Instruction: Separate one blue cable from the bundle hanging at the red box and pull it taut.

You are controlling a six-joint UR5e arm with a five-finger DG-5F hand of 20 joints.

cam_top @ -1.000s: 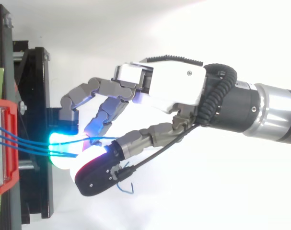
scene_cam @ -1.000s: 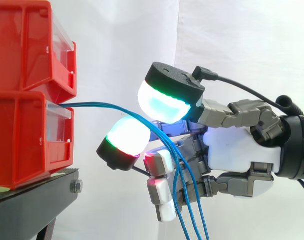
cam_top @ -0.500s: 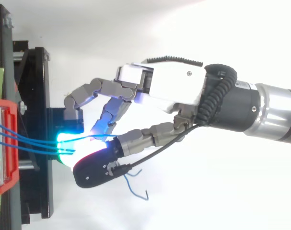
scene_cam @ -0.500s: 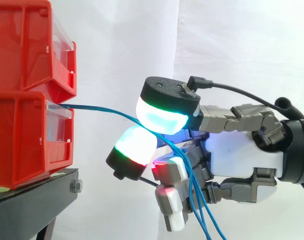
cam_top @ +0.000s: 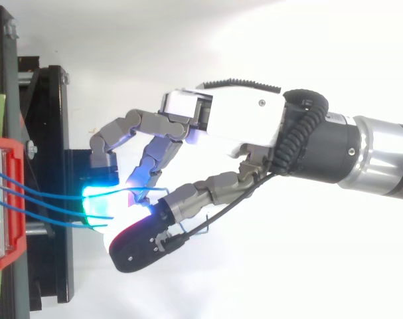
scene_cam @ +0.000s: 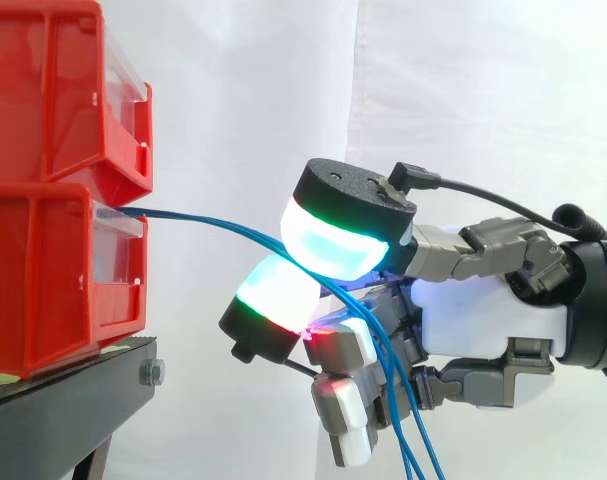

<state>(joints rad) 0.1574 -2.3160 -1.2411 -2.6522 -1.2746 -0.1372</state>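
Note:
Several thin blue cables [scene_cam: 203, 221] come out of the front of the lower red box [scene_cam: 43, 280] and sag to the right into my hand [scene_cam: 483, 310]. They run between a cyan-glowing pad [scene_cam: 335, 240] above and a green-white pad [scene_cam: 275, 300] below, then drop past the curled fingers out of the bottom of the side view. From above, the cables [cam_top: 48, 203] fan out from the red box [cam_top: 5, 199] to the glowing pads of the hand [cam_top: 234, 123]. The other fingers are curled beside the whole bundle. The cables hang slack.
A second red box [scene_cam: 53, 90] is stacked on the lower one. Both stand on a black stand [scene_cam: 63, 410] at the left; its frame [cam_top: 48, 133] lies right under the fingertips in the top view. A white curtain hangs behind.
The hand has stayed nearly in place and its pads have closed nearer together on the cables. In the top view the cables spread wider at the box, and the loose cable end below the hand has moved.

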